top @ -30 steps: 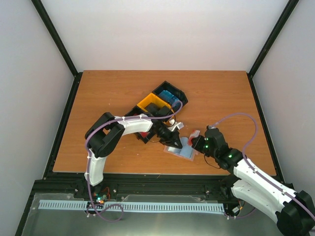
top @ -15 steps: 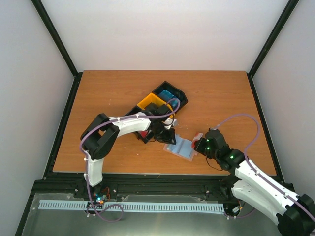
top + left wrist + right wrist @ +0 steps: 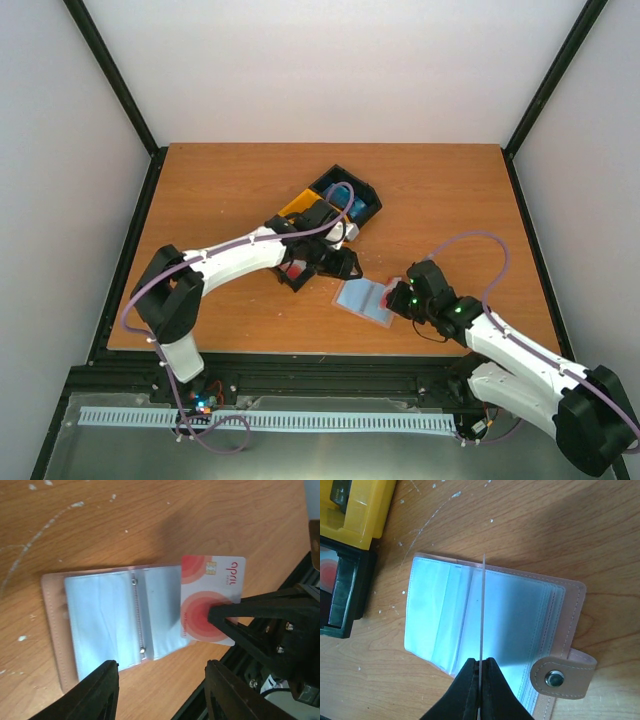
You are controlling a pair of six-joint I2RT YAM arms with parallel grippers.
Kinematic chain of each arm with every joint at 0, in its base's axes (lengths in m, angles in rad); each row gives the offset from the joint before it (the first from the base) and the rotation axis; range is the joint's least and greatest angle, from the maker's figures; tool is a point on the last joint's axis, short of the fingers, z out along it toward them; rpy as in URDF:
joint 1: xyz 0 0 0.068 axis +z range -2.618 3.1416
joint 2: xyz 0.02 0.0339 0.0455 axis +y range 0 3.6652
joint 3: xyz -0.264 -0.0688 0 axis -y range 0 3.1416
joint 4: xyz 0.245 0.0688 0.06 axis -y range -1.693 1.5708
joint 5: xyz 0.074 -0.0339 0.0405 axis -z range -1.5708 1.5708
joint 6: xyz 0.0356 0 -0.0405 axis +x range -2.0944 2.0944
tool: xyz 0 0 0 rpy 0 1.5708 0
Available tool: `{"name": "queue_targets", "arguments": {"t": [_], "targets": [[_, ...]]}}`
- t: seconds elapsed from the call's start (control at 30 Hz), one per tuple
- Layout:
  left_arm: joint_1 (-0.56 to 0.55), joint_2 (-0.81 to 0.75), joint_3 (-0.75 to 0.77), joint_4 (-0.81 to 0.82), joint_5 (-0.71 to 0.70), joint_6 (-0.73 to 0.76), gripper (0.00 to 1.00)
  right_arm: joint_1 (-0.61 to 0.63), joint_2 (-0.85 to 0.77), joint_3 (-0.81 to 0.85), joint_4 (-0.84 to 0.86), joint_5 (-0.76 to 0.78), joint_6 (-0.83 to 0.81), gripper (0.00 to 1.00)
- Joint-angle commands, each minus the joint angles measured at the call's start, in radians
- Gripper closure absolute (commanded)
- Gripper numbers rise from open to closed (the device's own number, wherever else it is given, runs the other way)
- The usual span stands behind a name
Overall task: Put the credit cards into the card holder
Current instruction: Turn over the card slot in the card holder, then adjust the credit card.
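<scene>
Step in hand: the red-and-white card [image 3: 204,587] is held above the card holder [image 3: 363,298]; it is judged not yet seated.
Holder: it lies open and flat on the table [image 3: 230,200], near the front edge and right of centre. The black bin [image 3: 300,268] is just to its left, with the yellow bin [image 3: 355,510] beyond that.
Right gripper [image 3: 480,666]: the jaws are pinched shut on one end of the card, which is held on edge and aimed at the holder's clear pages.
Left gripper [image 3: 160,680]: the jaws stand wide with nothing between them, hovering above the holder's left side.
Card and pocket: the leading edge overlaps the right-hand page. It is still above the page and has not entered a pocket mouth.
How it is done well: the card should be tilted low, almost flat to the page, so that its corner catches under the pocket lip. It should then be pushed straight along the pocket, not across it.
Support: the holder is light and could be pushed left, so it would best be pinned by the left gripper on its far page.
Release: the grip should be loosened only once most of the card is covered.
Risk: the clear film may buckle if the card is driven in at a steep angle.
</scene>
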Motion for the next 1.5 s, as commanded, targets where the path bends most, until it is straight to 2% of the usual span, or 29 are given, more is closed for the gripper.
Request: {"name": "queue_targets", "arguments": {"t": [0.0, 0.43, 0.5, 0.63, 0.77, 0.83, 0.93, 1.1, 1.37, 1.47], "targets": [[-0.001, 0.011, -0.034, 0.092, 0.095, 0.002, 0.52, 0.005, 0.009, 0.011, 0.024, -0.009, -0.007, 0.97], [-0.031, 0.110, -0.068, 0.193, 0.117, 0.050, 0.60, 0.004, -0.087, -0.025, -0.030, 0.012, 0.025, 0.97], [-0.031, 0.092, -0.071, 0.219, 0.137, 0.030, 0.56, 0.005, -0.111, -0.029, -0.004, -0.003, 0.007, 0.97], [-0.006, 0.007, -0.095, 0.286, 0.190, -0.019, 0.42, 0.005, -0.193, -0.047, 0.096, -0.067, -0.035, 0.97], [0.055, -0.112, -0.194, 0.386, 0.271, -0.109, 0.30, 0.003, -0.292, -0.081, 0.206, -0.133, -0.040, 0.97], [0.084, -0.162, -0.247, 0.481, 0.336, -0.156, 0.28, 0.002, -0.333, -0.106, 0.281, -0.185, -0.027, 0.97], [0.091, -0.187, -0.266, 0.539, 0.416, -0.195, 0.28, 0.001, -0.368, -0.147, 0.414, -0.263, 0.011, 0.97], [0.091, -0.216, -0.276, 0.628, 0.502, -0.240, 0.36, 0.001, -0.362, -0.183, 0.556, -0.334, 0.056, 0.97], [0.091, -0.195, -0.270, 0.600, 0.518, -0.240, 0.47, 0.001, -0.322, -0.190, 0.671, -0.389, 0.077, 0.97], [0.091, -0.202, -0.274, 0.622, 0.541, -0.246, 0.63, 0.001, -0.302, -0.190, 0.676, -0.397, 0.077, 0.97]]}}
